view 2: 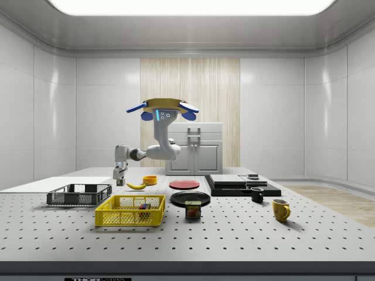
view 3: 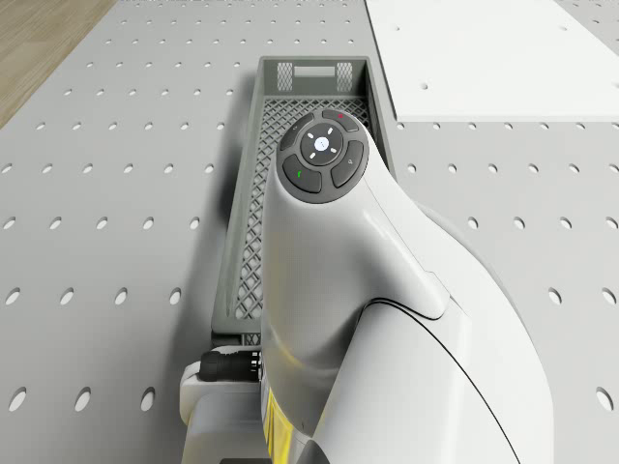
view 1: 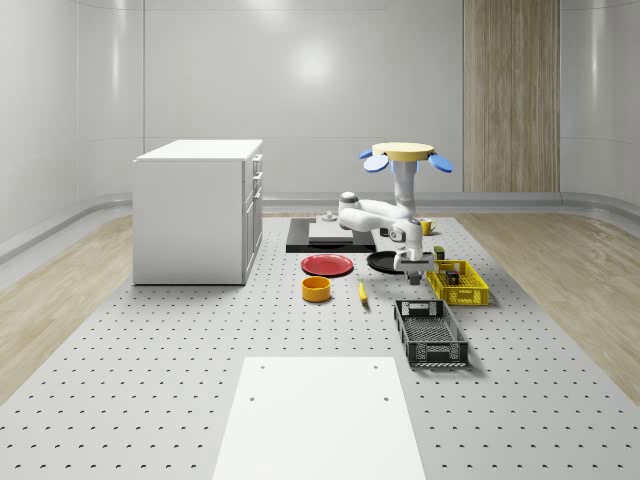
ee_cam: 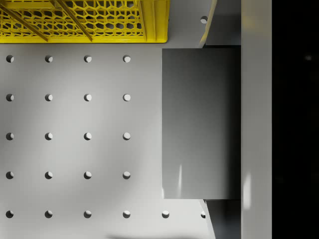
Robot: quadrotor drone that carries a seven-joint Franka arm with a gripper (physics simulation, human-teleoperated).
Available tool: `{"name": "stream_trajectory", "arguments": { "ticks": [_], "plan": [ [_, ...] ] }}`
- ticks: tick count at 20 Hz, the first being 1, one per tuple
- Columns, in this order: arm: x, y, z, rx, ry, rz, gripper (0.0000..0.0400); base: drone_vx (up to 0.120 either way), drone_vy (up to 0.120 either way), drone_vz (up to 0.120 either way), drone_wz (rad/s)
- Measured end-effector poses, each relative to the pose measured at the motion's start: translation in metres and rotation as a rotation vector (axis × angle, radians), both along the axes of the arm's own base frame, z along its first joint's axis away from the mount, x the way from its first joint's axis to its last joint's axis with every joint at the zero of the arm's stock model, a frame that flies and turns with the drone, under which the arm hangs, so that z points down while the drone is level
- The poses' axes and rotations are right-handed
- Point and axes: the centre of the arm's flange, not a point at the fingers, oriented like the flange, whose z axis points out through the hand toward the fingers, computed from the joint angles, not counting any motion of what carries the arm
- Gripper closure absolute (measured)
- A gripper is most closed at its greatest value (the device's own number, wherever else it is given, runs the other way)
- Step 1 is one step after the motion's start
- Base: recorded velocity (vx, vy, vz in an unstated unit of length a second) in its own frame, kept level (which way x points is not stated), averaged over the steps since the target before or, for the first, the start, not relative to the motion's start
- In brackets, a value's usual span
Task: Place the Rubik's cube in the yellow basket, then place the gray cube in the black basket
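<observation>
Gray cube [ee_cam: 201, 123] sits clamped between the fingers of the gripper [view 1: 413, 262], drone [view 1: 405, 155] hovering above the table. Black basket [view 1: 431, 332] lies just ahead and below; yellow basket [view 1: 458, 283] just beside. Advice: centre over the black basket, descend before releasing.

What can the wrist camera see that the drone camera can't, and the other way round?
Wrist view: the yellow basket and the gray cube, pinched in the gripper. Drone view: the black basket, the white slab and the arm reaching out over that basket. Both: the table with its holes. The drone hovers above the table, and the gripper hangs beside the yellow basket.
</observation>
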Motion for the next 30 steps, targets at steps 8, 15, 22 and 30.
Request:
{"name": "stream_trajectory", "arguments": {
  "ticks": [8,15,22,30],
  "plan": [
    [0.0000,0.0000,0.0000,0.000,0.000,0.000,0.0150,0.120,0.000,0.000,0.000],
    [0.0000,0.0000,0.0000,0.000,0.000,0.000,0.0150,0.120,0.000,0.000,0.000],
    [0.0000,0.0000,0.0000,0.000,0.000,0.000,0.0150,0.120,0.000,0.000,0.000],
    [0.0000,0.0000,0.0000,0.000,0.000,0.000,0.0150,0.120,0.000,-0.005,0.000]
  ]
}}
